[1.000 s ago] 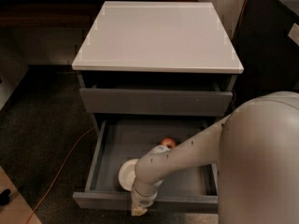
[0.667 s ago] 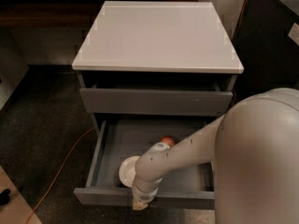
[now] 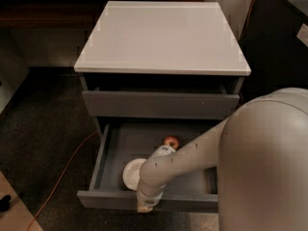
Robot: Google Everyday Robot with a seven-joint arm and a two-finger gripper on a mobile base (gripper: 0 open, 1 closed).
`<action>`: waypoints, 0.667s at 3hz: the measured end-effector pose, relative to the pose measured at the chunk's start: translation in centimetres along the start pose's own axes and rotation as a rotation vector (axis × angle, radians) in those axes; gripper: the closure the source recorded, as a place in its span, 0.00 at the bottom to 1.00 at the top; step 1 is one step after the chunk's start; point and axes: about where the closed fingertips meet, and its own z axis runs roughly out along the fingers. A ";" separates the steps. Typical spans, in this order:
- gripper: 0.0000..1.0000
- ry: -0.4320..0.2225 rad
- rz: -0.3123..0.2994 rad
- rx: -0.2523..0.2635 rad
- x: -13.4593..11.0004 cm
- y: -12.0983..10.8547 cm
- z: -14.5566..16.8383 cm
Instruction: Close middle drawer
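Below the upper drawer front, the middle drawer stands pulled well out of the cabinet, with a white bowl and a red apple on its grey floor. Compared with a second ago, its front panel seems to have crept a little toward the cabinet, so the closing push looks begun, with most of the travel left. The gripper sits at the outer face of that panel, about at its middle, touching or nearly so; whether it is released or clenched I cannot tell.
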 end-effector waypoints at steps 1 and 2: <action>1.00 0.012 -0.011 0.060 0.3 -1.5 -0.4; 1.00 0.017 -0.031 0.110 0.6 -2.8 -0.4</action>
